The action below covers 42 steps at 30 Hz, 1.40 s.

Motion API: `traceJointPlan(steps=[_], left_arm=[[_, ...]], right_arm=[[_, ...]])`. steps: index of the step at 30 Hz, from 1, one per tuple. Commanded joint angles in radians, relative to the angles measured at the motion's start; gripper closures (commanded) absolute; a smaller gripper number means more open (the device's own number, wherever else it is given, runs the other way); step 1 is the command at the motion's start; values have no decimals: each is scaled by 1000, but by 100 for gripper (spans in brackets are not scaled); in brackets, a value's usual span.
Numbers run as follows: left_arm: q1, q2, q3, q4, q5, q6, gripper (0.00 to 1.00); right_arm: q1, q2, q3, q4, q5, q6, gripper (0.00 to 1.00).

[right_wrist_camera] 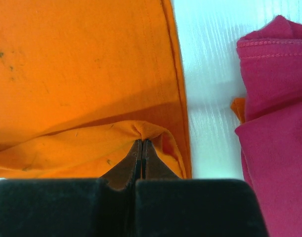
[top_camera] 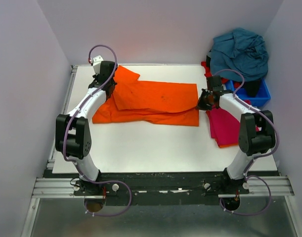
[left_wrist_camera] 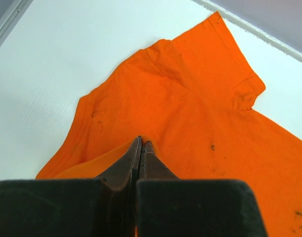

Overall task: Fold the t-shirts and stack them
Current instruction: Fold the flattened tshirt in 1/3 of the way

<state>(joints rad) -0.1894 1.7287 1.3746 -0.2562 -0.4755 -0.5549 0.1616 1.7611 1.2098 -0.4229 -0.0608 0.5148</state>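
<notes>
The left arm (top_camera: 89, 101) and right arm (top_camera: 235, 104) each pair glossy white link shells with bulky black joint housings. A thin mauve cable (top_camera: 104, 46) loops along each arm. The left tool (left_wrist_camera: 141, 142) and right tool (right_wrist_camera: 142, 142) are matte black blocks with two dark brown tapering fingers (left_wrist_camera: 123, 168).

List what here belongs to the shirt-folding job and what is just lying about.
Belongs to the job:
- orange t-shirt, pinched by the left hand and the right hand
- magenta t-shirt, on the table's right side
- teal-blue t-shirt, heaped over the bin

Just lying about:
- blue bin
- white table
</notes>
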Motion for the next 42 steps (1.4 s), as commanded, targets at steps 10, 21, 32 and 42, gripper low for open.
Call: traceJointPlan(steps=[10,21,32,42], left_arm=[[30,61,115,-21,5,15,100],[33,121,165,-26,25,39,100],[33,209,210,52,147,70,100],[48,214,282,-46,143,46,21]], right_arm=[[-10,57,68,-40,44,-12,99],[-17,64,68,-43,56,-10,99],[-17,70,97,-45,56,-10,84],[-17,-37,-1,-2,69,4,44]])
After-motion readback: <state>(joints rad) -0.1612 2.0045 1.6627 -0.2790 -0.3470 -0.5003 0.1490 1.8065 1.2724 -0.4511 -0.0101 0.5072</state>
